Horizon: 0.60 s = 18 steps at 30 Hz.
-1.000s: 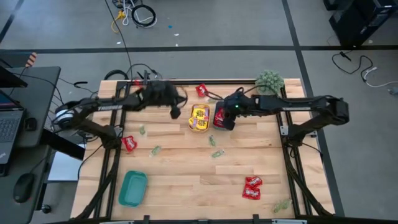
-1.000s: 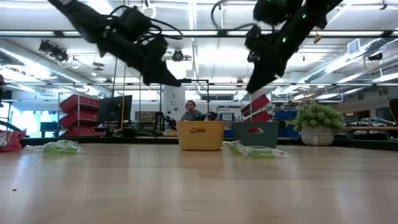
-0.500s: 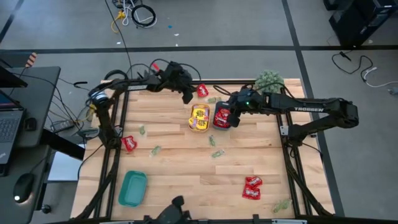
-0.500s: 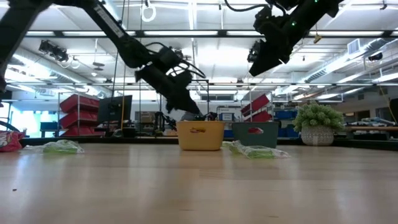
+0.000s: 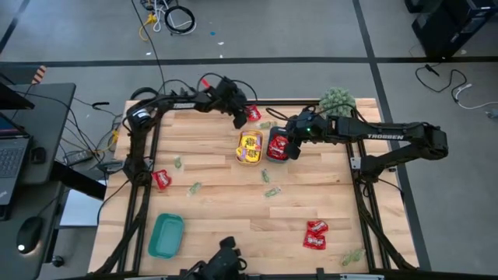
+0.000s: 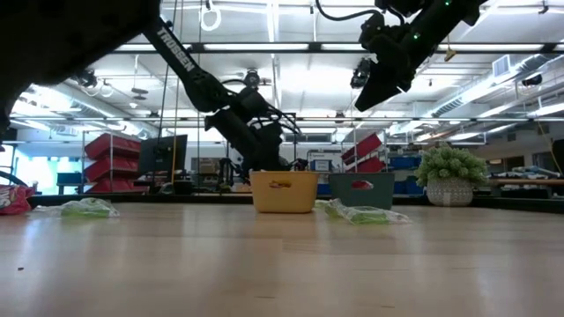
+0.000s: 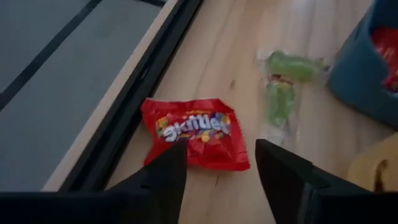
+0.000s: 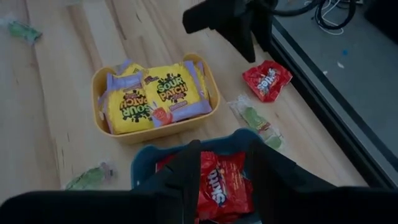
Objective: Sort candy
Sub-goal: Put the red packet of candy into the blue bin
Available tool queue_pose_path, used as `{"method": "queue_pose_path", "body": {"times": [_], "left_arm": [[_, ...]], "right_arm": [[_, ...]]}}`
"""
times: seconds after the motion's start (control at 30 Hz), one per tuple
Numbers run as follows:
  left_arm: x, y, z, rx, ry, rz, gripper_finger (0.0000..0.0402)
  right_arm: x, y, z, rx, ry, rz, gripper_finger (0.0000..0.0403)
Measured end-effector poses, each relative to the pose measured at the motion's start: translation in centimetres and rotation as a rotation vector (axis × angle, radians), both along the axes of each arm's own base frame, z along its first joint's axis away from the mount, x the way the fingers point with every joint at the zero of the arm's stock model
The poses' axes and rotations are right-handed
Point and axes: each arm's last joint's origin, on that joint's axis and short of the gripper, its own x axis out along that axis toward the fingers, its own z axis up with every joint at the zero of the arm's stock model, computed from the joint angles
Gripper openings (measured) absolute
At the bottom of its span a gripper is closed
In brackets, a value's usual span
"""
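L gripper (image 5: 238,118) at upper centre of table, jaws apart, empty, over red Skittles packet (image 7: 195,132) by table's back rail, R gripper (image 5: 293,149) w/ fingers parted, empty, above blue tray (image 8: 144,165) holding red packets, yellow tray (image 5: 249,148) w/ Sour Patch packs alongside.

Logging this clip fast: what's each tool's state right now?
Left tool: open, empty, poised over the red Skittles packet at the table's far edge.
Right tool: open, empty, above the blue tray.
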Motion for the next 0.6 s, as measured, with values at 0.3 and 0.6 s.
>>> {"method": "queue_pose_path", "body": {"times": [0.3, 0.6], "left_arm": [[0.01, 0.16, -0.72, 0.008, 0.027, 0.023, 0.0208], [0.18, 0.22, -0.77, 0.008, 0.004, 0.010, 0.0208]], "right_arm": [[0.01, -0.10, 0.04, -0.011, 0.000, 0.000, 0.0119], [0.02, -0.13, 0.07, -0.019, 0.000, 0.002, 0.0119]]}}
